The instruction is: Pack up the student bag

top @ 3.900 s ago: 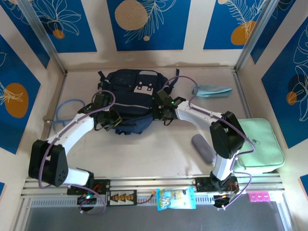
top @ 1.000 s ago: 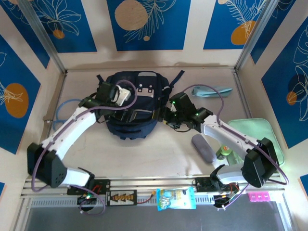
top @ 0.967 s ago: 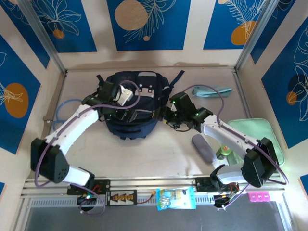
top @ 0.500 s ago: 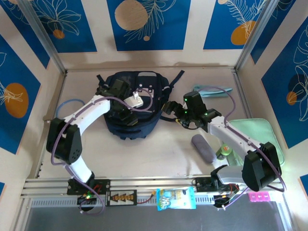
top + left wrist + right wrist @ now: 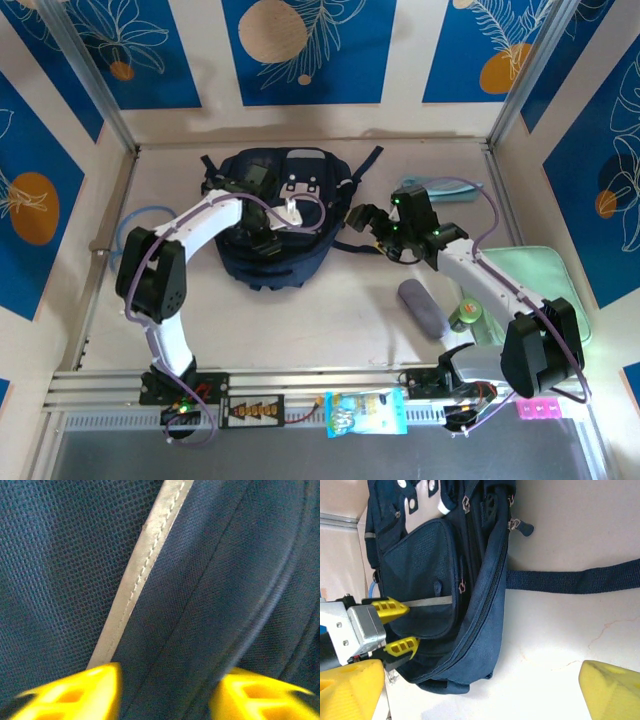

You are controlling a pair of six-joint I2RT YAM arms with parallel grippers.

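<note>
Student bag [image 5: 275, 215] lies flat at the centre of the table's [image 5: 330, 330] far edge. Left tool [image 5: 167, 680] is spread open against the front pocket, beside the grey trim stripe [image 5: 142, 575]. Right tool [image 5: 480, 690] gapes empty, just off the bag toward the right edge. You'd do well to pin the pocket, then take the zip pull [image 5: 514, 525] squarely.

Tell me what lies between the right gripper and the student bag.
Bare tabletop, crossed by a strap of the student bag, nothing else. The right wrist view shows it, ahead of the open right gripper.
</note>
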